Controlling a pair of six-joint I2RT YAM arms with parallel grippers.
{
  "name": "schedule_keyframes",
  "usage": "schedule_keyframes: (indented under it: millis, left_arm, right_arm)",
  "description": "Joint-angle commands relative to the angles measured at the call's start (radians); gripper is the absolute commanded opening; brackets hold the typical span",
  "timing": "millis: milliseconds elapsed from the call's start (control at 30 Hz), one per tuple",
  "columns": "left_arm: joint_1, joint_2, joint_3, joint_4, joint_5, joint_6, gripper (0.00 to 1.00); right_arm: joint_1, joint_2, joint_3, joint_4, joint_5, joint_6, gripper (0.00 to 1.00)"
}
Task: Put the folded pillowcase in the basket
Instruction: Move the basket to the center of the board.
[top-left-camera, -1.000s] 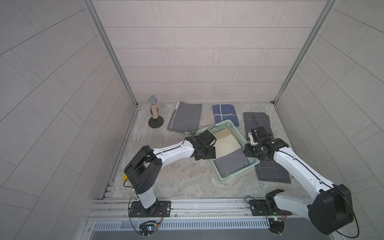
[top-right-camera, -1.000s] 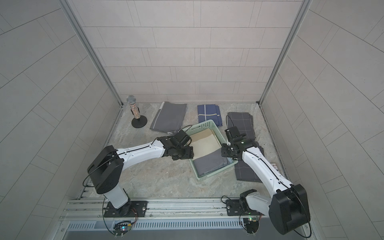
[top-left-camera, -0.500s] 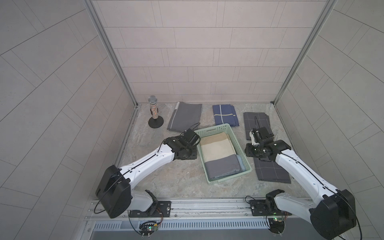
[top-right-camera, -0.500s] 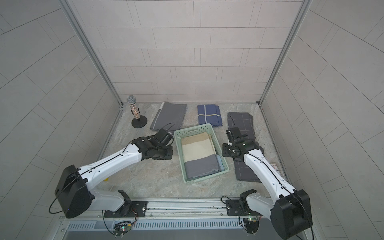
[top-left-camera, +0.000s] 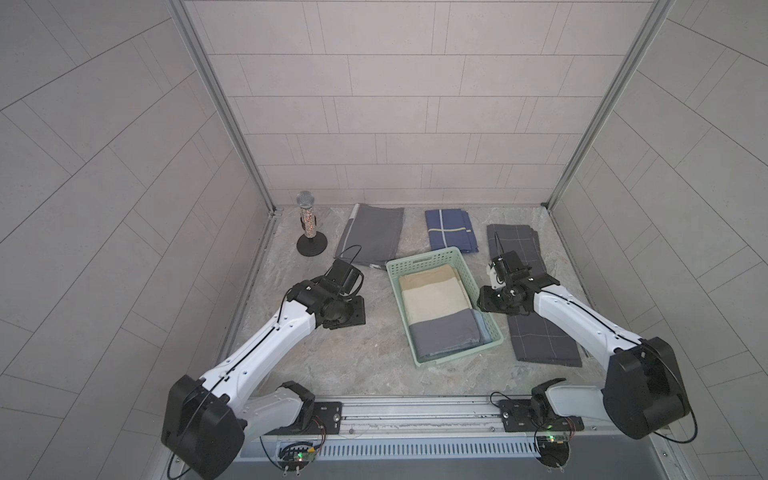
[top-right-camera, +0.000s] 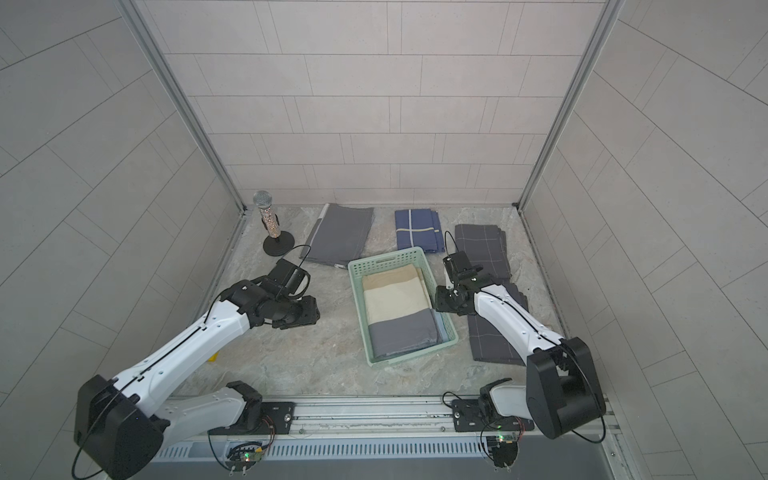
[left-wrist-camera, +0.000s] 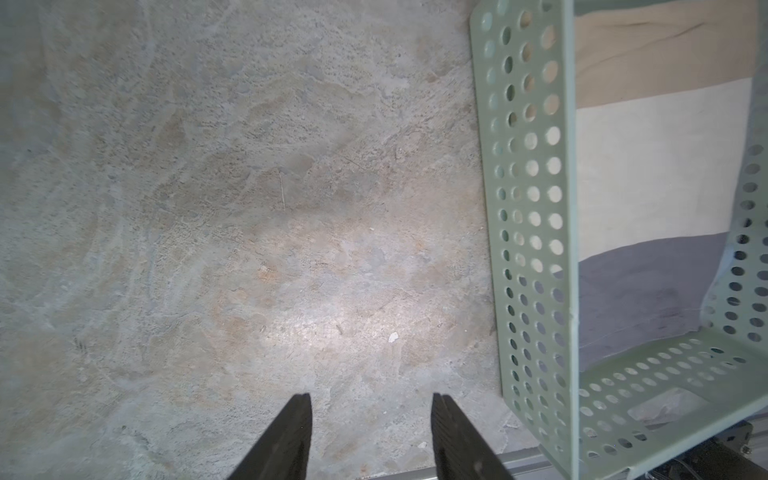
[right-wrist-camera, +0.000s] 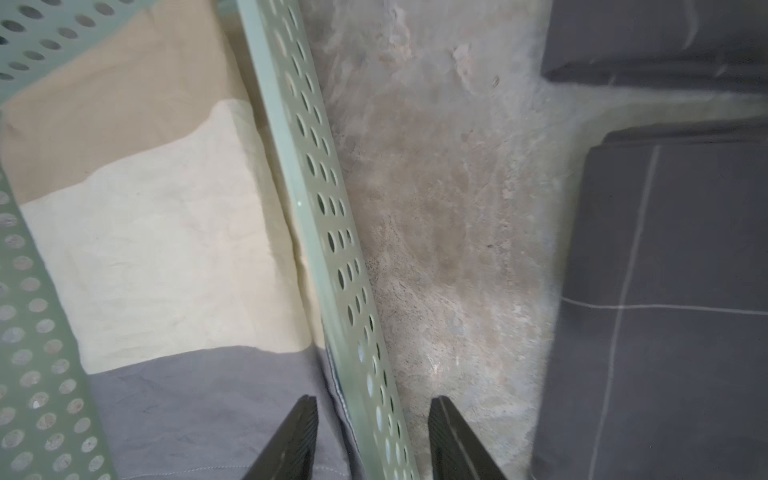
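Mint-green plastic with round holes through its walls, the basket (top-left-camera: 401, 316) (top-right-camera: 358, 307) sat mid-table (top-left-camera: 357, 361), tilted a little off square. A folded pillowcase with three colour bands filled its floor. A grey band (top-left-camera: 444, 334) (top-right-camera: 403, 332) lay flat at the near end, its far edge meeting a cream one (top-left-camera: 434, 299), which in turn met a tan one (top-left-camera: 424, 276) at the far end. A pale blue strip showed along the grey fold beside the right wall; what it belonged to could not be made out.

In its wrist view the right claw (right-wrist-camera: 374, 405) stood partly spread astride that right wall (right-wrist-camera: 324, 232), one finger over the grey band (right-wrist-camera: 199, 407) and one over bare table, with a gap showing on each side of the wall. The left claw (left-wrist-camera: 370, 401) hung to the basket's left, apart from its wall (left-wrist-camera: 532, 208), fingers spread over bare table and holding nothing.

Both wrist views showed the fingertips at the bottom edge, but from the top views they were hidden under the wrists.
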Motion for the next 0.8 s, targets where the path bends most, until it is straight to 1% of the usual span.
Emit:
schedule_keyframes:
  millis: [0, 67, 100, 167, 233, 367, 500, 600, 700, 767]
  left_arm:
    - [0.011, -0.025, -0.030, 0.020, 0.020, -0.014, 0.54]
    - [0.013, -0.035, -0.037, 0.030, 0.025, -0.018, 0.54]
    - [0.015, -0.041, -0.038, 0.032, 0.025, -0.018, 0.54]
    - [0.016, -0.049, -0.033, 0.031, 0.025, -0.015, 0.54]
    - [0.019, -0.056, -0.025, 0.026, 0.023, -0.012, 0.54]
    - [0.021, -0.076, -0.014, 0.019, 0.021, -0.011, 0.54]
    - [0.022, -0.098, -0.024, 0.017, 0.025, -0.013, 0.54]
    - [0.021, -0.114, -0.029, 0.013, 0.027, -0.019, 0.54]
    - [0.022, -0.130, -0.028, 0.015, 0.027, -0.029, 0.54]
    - [0.022, -0.137, -0.022, 0.014, 0.026, -0.034, 0.54]
  right_arm:
    - [0.006, 0.042, 0.011, 0.041, -0.034, -0.015, 0.36]
    - [0.049, 0.042, 0.016, 0.048, -0.015, -0.008, 0.22]
    - [0.086, 0.037, 0.022, 0.042, 0.019, -0.004, 0.15]
    - [0.162, 0.032, 0.041, 0.012, 0.069, 0.012, 0.06]
    - [0.223, 0.025, 0.042, -0.001, 0.095, 0.053, 0.01]
    - [0.351, -0.003, 0.033, -0.040, 0.187, 0.123, 0.00]
    - [0.400, -0.059, -0.022, -0.043, 0.167, 0.198, 0.00]
    - [0.450, -0.101, -0.042, -0.043, 0.175, 0.272, 0.00]
    - [0.527, -0.079, -0.032, -0.006, 0.217, 0.358, 0.00]
    - [0.576, -0.038, -0.023, 0.055, 0.216, 0.407, 0.00]
